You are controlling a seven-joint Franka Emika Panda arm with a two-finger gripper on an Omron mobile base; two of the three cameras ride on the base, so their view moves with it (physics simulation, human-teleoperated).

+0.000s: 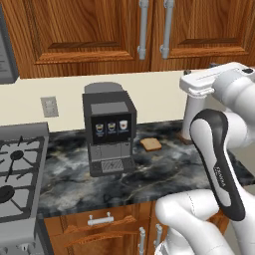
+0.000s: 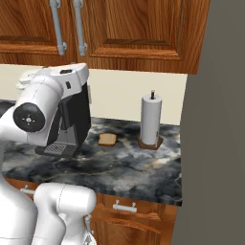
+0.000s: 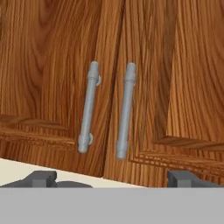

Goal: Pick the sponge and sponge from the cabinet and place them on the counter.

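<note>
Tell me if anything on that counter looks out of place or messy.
One oddity: a bread slice lies bare on the counter, between the coffee machine and the paper towel roll. Nothing is spilled or tipped, and the cabinet doors are shut.

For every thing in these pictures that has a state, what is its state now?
Reddish-brown wooden wall cabinet: both doors closed, silver bar handles untouched.
Two-finger gripper: open, empty, facing the cabinet doors.
Tan bread slice: lying flat on dark marbled stone counter.
White paper towel roll: upright on its holder.
Lower wooden drawer: closed.
</note>
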